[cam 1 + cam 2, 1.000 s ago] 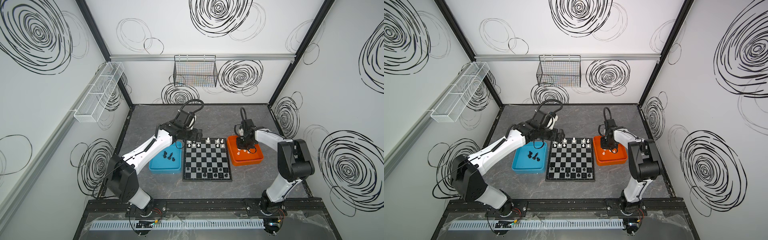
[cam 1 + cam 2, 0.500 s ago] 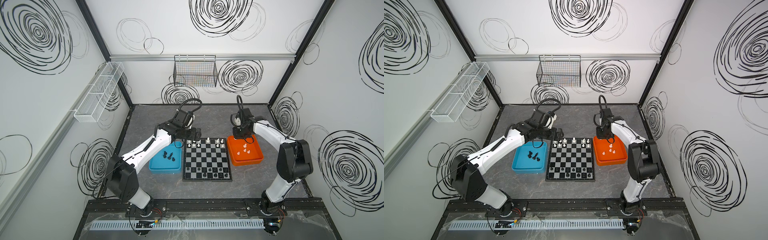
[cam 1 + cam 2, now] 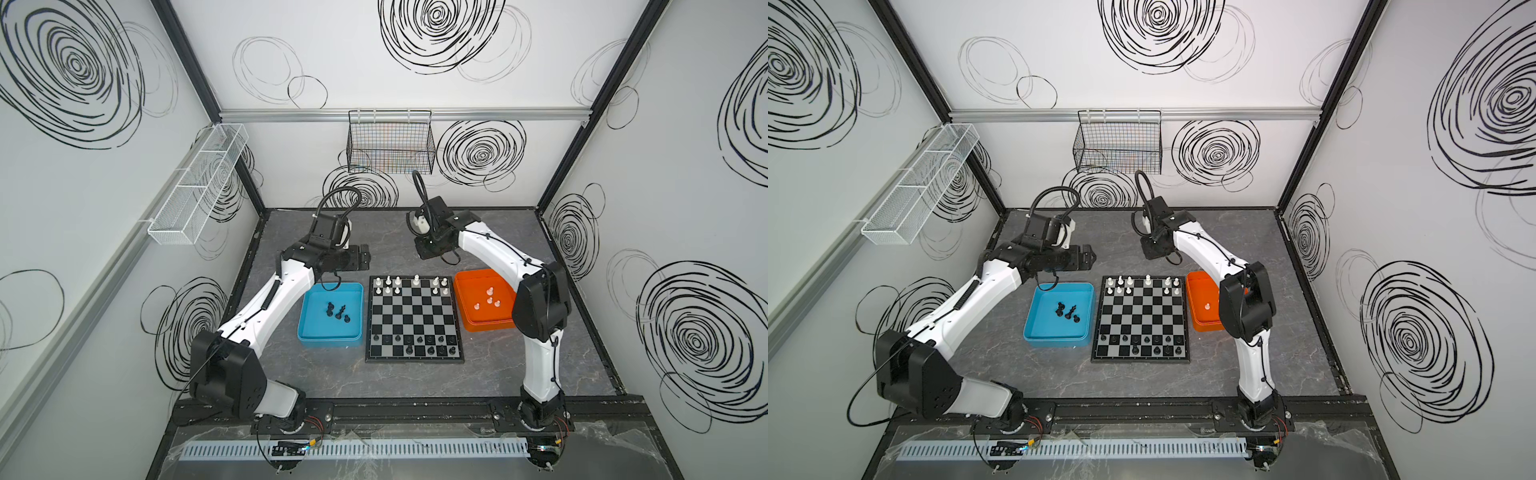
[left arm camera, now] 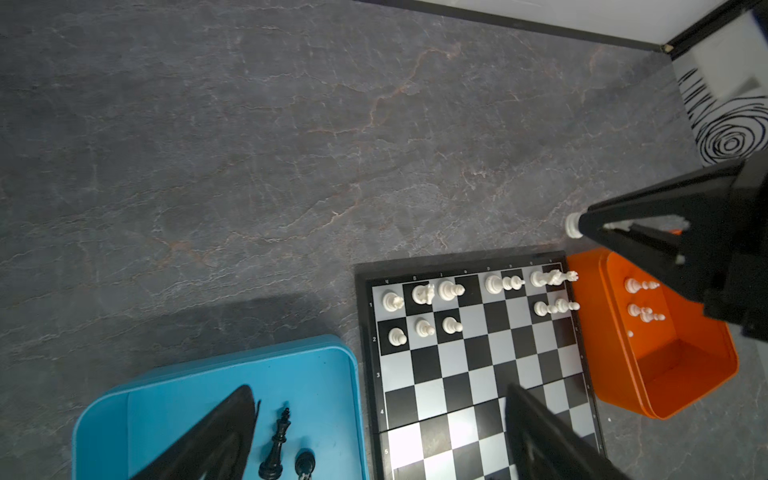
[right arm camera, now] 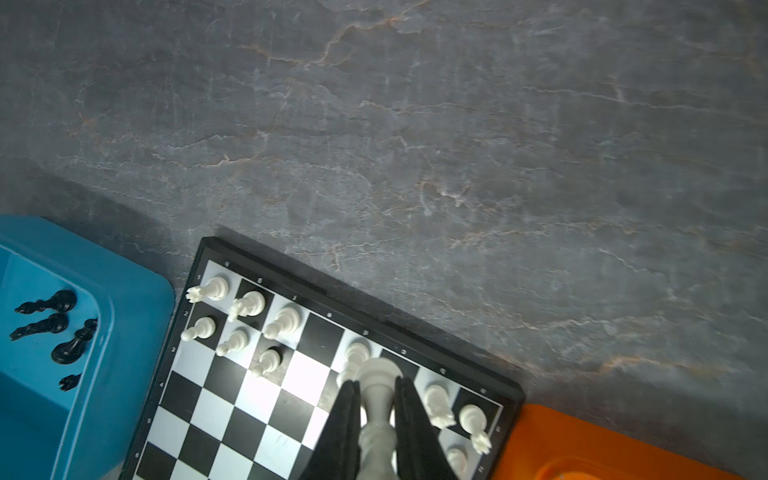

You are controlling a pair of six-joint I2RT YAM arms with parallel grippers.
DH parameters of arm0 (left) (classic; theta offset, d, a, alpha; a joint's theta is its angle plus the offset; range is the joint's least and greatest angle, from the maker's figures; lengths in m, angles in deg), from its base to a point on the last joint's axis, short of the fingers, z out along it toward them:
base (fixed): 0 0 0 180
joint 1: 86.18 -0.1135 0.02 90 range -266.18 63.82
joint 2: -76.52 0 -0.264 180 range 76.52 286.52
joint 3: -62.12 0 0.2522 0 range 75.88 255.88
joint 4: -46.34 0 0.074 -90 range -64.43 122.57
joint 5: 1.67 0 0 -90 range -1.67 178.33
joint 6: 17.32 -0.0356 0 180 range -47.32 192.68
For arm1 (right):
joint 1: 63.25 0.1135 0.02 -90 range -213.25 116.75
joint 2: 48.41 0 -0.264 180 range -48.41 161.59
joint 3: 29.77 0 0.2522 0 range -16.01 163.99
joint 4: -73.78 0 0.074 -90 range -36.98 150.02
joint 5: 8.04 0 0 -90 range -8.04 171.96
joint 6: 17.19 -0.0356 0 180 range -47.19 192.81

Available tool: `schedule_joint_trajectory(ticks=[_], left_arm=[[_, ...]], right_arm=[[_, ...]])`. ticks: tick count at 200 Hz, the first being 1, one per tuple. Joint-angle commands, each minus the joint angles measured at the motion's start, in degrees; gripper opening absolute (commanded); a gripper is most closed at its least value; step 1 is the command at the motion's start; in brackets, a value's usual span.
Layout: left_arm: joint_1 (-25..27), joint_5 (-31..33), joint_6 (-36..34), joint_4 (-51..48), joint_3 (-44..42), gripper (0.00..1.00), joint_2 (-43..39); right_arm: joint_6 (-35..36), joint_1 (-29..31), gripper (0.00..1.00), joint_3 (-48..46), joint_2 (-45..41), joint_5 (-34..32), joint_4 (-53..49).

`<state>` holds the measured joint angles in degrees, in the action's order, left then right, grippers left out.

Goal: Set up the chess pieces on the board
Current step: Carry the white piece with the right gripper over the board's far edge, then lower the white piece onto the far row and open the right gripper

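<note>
Chess pieces are ranged white along the far rows of the board and black along the near rows; more are left in the blue tray and orange tray. The grey marbled table is enclosed by swirl-marked white walls. Since a second ago the right gripper has been lifted off the orange tray and is clamped on a white piece near the board's far edge. The left gripper is held wide apart. Numerals 1 to 5 are printed on the board's frame.

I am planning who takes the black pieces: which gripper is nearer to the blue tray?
Left. The left gripper hangs open by the blue tray's far edge; the right gripper, shut on a white piece, is beyond the chessboard's far edge.
</note>
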<state>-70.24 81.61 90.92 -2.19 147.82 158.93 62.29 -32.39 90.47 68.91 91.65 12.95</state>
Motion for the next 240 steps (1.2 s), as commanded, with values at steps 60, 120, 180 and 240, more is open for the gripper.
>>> schedule_joint_trajectory(ticks=[60,120,180,240], left_arm=[[-3.90,-2.83,-1.30,0.73,-4.15,0.96,-3.31],[-3.99,-3.51,-1.08,1.36,-4.84,0.96,-3.22],[-4.08,-3.73,-0.93,1.72,-5.75,0.96,-3.22],[-4.26,-3.91,-1.10,2.04,-5.94,0.96,-2.87]], right_arm=[[0.76,5.07,0.17,2.44,5.49,-1.49,-2.39],[1.03,5.45,0.17,0.18,7.18,-1.56,-1.02],[1.30,5.98,0.17,-0.08,9.22,-0.38,-0.74],[1.64,5.98,0.17,-0.11,10.65,0.02,-1.09]])
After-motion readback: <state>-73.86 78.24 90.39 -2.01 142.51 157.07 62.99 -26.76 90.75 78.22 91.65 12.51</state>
